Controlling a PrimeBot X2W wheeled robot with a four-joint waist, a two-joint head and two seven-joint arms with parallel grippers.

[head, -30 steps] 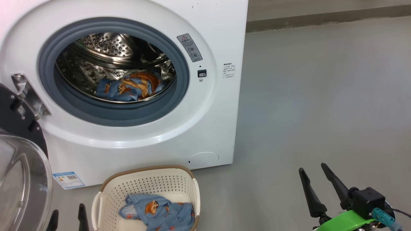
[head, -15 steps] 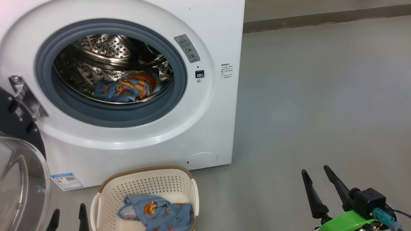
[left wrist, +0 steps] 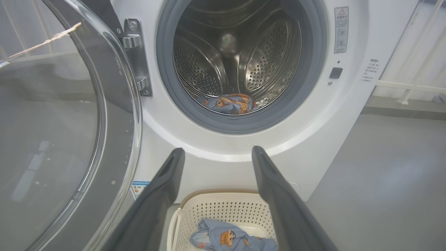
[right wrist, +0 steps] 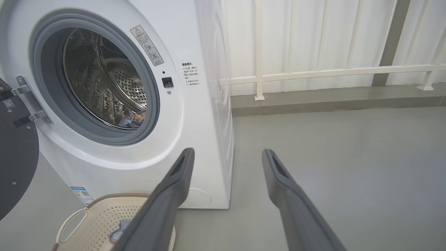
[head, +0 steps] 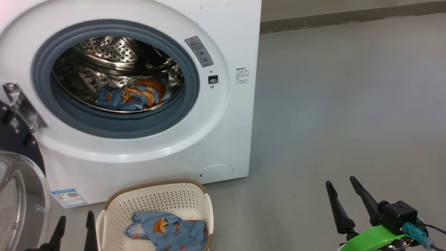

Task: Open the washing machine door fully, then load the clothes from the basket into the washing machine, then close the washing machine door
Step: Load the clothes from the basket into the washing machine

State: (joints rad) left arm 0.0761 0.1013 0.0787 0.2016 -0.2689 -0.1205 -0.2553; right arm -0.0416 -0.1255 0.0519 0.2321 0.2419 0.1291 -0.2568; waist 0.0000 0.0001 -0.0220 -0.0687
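Left gripper (head: 76,217) hangs low at the near left, its two dark fingers spread apart and holding nothing, just beside the left handle of the basket (head: 153,183). The right gripper (head: 340,181) is likewise parted and empty, well off to the right over bare grey floor (head: 348,104). Close on the left gripper's left stands the washing machine door (head: 14,139), swung wide on its steel hinge (head: 21,104) at the left of the opening. Its inner face and bulging clear glass bowl are turned toward the basket side. The washing machine (head: 226,132) faces the robot with its round mouth uncovered, the grey rubber ring (head: 115,129) framing a perforated drum (head: 104,52) whose axis runs straight back into the cabinet. A blue label (head: 68,197) sits low on the front, near the door. The basket rests on the floor just before the machine, below the mouth; its near end is cut off by the picture's edge, so its long axis cannot be judged. Inside it lies a crumpled blue garment (head: 167,232) with an orange-brown figure showing. A second blue garment (head: 130,96) lies bunched at the bottom of the drum. Behind the machine's right side runs a white railing (right wrist: 331,71).
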